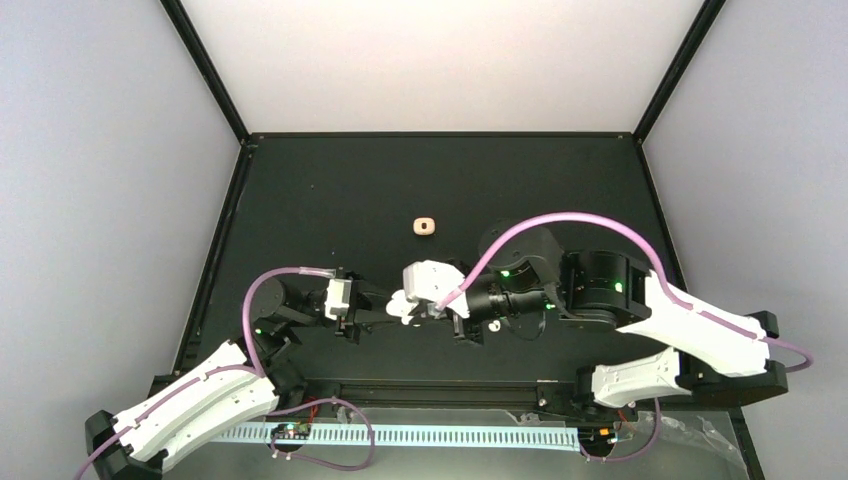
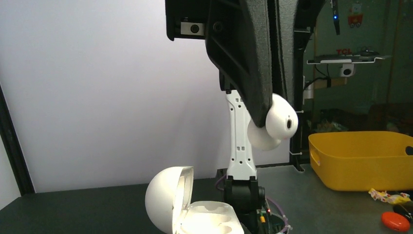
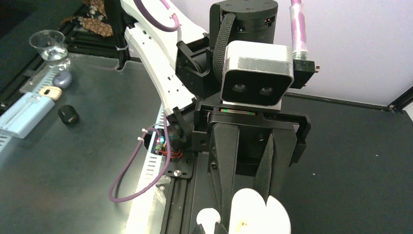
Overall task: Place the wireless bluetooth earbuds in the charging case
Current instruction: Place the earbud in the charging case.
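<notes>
One bean-shaped earbud (image 2: 281, 121) is clamped between the fingertips of the right tool (image 2: 272, 108), which is closed on it and held in the air. The charging case (image 2: 207, 219) is seen lower down and off to one side. The case is open, its domed lid (image 2: 168, 195) swung up and its moulded wells exposed. The earbud is clear of them and touches nothing else.

From above, the left tool and the right tool (image 1: 412, 308) are seen tip to tip over the black tabletop (image 1: 330, 200). The right tool is closed; whether the case is gripped by it cannot be told. A small cream piece (image 1: 425, 227) is seen lying on the tabletop, well apart from both tools.
</notes>
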